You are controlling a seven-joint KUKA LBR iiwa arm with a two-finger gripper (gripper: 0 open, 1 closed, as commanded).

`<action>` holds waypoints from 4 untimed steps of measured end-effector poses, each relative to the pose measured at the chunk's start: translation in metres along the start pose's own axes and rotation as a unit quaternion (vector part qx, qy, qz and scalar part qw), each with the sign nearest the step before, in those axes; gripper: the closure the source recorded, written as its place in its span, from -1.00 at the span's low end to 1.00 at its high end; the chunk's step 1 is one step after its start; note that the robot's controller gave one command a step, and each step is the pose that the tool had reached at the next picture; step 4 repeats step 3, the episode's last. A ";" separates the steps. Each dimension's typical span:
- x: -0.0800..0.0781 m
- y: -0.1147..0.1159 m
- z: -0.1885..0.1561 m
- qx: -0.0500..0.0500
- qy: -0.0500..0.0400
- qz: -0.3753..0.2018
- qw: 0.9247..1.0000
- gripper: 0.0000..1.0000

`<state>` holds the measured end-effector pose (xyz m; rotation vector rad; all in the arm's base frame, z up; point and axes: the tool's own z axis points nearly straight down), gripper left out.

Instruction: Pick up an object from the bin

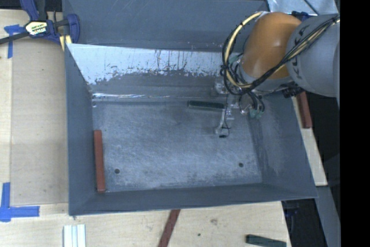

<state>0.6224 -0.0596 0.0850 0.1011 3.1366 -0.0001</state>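
My gripper hangs low over the right half of the bin floor, under the arm's orange cover. A slim dark rod-like thing lies level just to its upper left, its right end reaching the gripper; whether they touch I cannot tell. A reddish-brown flat stick lies along the bin's left wall, far from the gripper.
The arm and its cables hang over the bin's right wall. The sloping walls close the floor in on all sides.
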 end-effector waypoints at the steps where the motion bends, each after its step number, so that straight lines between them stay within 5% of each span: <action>1: 0.005 0.038 0.012 0.000 -0.001 0.017 1.000 1.00; 2: 0.005 0.038 0.012 0.000 -0.001 0.017 1.000 1.00; 3: -0.003 0.047 -0.122 0.000 0.000 0.031 1.000 1.00; 4: -0.003 0.047 -0.122 0.000 0.000 0.031 1.000 1.00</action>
